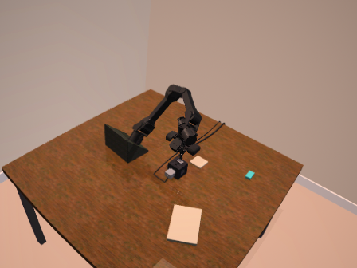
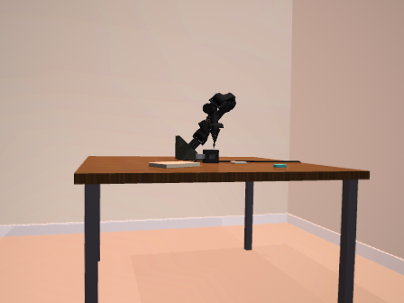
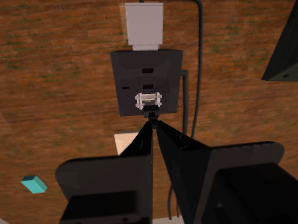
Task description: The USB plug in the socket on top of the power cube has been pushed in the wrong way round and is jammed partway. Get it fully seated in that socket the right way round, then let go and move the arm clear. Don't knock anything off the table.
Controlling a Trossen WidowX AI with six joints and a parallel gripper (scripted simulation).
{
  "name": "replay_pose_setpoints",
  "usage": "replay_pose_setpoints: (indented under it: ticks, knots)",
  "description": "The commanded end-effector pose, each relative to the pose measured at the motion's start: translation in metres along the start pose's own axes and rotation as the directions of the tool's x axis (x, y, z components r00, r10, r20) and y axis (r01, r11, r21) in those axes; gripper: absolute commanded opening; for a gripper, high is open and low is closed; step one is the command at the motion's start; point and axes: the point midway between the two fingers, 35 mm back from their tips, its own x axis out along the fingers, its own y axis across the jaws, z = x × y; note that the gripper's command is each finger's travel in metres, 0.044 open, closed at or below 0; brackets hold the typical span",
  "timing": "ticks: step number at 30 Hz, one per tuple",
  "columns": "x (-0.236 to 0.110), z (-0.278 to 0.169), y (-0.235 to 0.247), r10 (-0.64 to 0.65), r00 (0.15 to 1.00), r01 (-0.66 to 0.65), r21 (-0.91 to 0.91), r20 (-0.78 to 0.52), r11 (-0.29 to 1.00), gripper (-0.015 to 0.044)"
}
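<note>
Arched over from its base at ten o'clock, the arm [image 1: 159, 109] points its gripper [image 3: 154, 124] straight down, fingers shut and empty just short of the USB plug [image 3: 148, 101] atop the black power cube [image 1: 178, 168] at the table's [image 1: 100, 207] centre

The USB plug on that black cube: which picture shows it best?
The wrist view: the plug shows large and pale on top of the cube, just beyond the shut tool. The top view shows only a pale speck under the tool; in the exterior view it is too small to tell.
</note>
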Motion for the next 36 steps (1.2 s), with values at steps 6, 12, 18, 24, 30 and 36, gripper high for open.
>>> replay_pose_setpoints:
  ticks: [6,12,18,24,30,36]
  knots:
    - [0.0023,0.0002,0.0004,-0.001,1.000,0.001,-0.001,-0.004,1.000,0.0000]
    - [0.0030,0.0003,0.0004,-0.001,1.000,0.001,-0.001,-0.004,1.000,0.0000]
    - [0.0037,0.0003,0.0004,-0.001,1.000,0.001,-0.001,-0.004,1.000,0.0000]
    - [0.0044,0.0004,0.0004,-0.001,1.000,0.001,-0.001,-0.004,1.000,0.0000]
    - [0.0052,0.0005,0.0004,-0.001,1.000,0.001,-0.001,-0.004,1.000,0.0000]
    - [0.0059,0.0005,0.0004,-0.001,1.000,0.001,-0.001,-0.004,1.000,0.0000]
